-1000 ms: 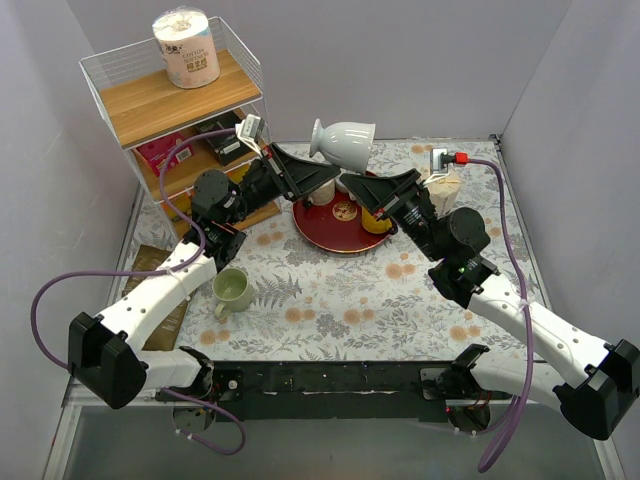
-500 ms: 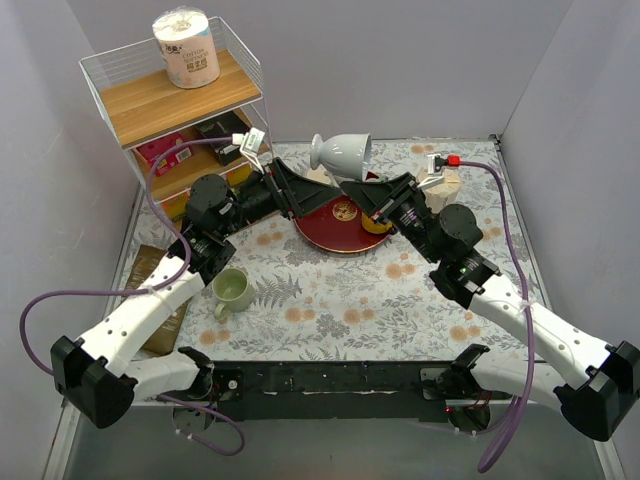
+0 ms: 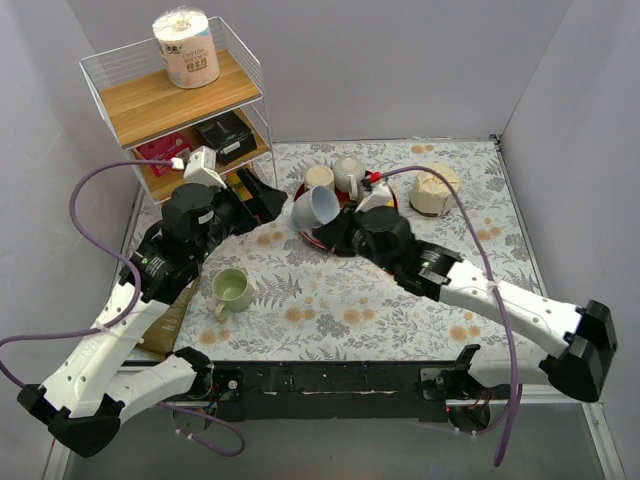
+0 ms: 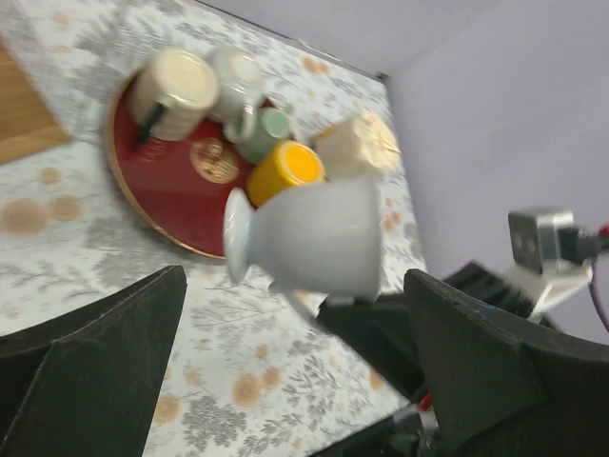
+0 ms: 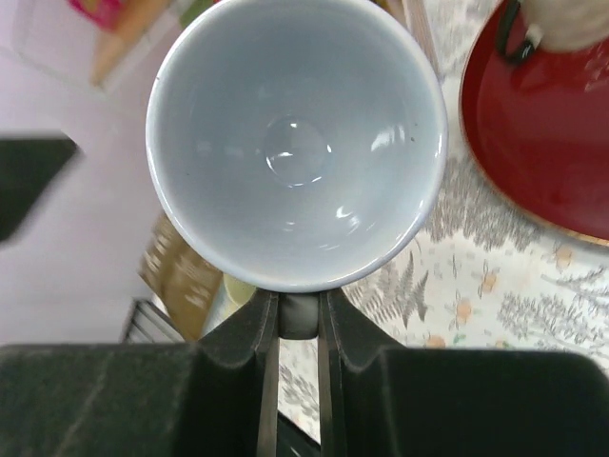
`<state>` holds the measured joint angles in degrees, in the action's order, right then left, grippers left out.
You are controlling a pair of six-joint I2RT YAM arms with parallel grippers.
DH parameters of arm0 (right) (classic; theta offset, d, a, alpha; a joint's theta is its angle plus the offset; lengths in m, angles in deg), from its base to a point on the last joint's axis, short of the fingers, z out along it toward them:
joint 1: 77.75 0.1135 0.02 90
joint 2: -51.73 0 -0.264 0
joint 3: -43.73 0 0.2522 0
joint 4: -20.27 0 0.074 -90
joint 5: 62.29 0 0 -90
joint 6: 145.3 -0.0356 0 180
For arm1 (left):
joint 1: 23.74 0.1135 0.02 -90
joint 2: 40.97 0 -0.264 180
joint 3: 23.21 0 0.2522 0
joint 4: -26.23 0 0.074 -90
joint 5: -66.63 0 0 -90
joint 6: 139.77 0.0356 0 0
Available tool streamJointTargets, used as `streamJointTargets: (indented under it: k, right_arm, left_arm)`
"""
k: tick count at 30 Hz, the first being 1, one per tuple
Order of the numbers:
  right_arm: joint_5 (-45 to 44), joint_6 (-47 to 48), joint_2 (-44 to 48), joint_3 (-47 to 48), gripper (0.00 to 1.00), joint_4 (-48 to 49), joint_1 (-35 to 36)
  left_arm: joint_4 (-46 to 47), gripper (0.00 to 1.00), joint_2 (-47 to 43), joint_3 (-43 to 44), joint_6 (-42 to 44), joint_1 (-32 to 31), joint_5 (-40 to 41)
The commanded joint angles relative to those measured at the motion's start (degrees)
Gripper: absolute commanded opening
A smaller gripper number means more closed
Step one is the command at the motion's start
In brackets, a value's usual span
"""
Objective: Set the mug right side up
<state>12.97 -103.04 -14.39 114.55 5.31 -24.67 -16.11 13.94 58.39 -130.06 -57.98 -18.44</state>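
Now, left claw (image 3: pixel 264 200) gaping empty, we are pinching the mug (image 3: pixel 318 205) by its handle in the closed right claw (image 3: pixel 341 231) at the tray's (image 5: pixel 552 133) 9 o'clock edge, aiming to roll it mouth-up gently.

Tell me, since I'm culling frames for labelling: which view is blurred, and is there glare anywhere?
Left wrist: blurred throughout, the mug and red tray soft-edged. Right wrist: sharp, with small glints inside the mug. Top external: sharp, evenly lit, no strong glare.
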Motion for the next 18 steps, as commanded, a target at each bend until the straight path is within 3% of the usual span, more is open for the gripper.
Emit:
streamJointTargets:
  k: [1, 6, 11, 18]
  right_arm:
    - [-8.72, 5.20, -8.03, 9.64, 0.01, -4.59, 8.61]
    - [-12.77, 5.91, -21.39, 17.37, 0.01, -12.15, 13.62]
    - [-14.87, 5.82, -32.98, 25.72, 0.01, -17.79, 15.73]
    - [-18.65, 9.86, -41.35, 32.24, 0.01, -18.24, 17.76]
  left_arm:
    - [-14.83, 0.98, -1.57, 5.55, 1.81, 0.05, 18.35]
    - [-19.14, 0.98, -2.35, 8.89, 2.07, 0.05, 24.59]
    - [-20.20, 0.98, -4.03, 10.04, 3.47, 0.05, 25.13]
    - [-20.64, 0.98, -5.70, 9.78, 5.32, 0.05, 24.34]
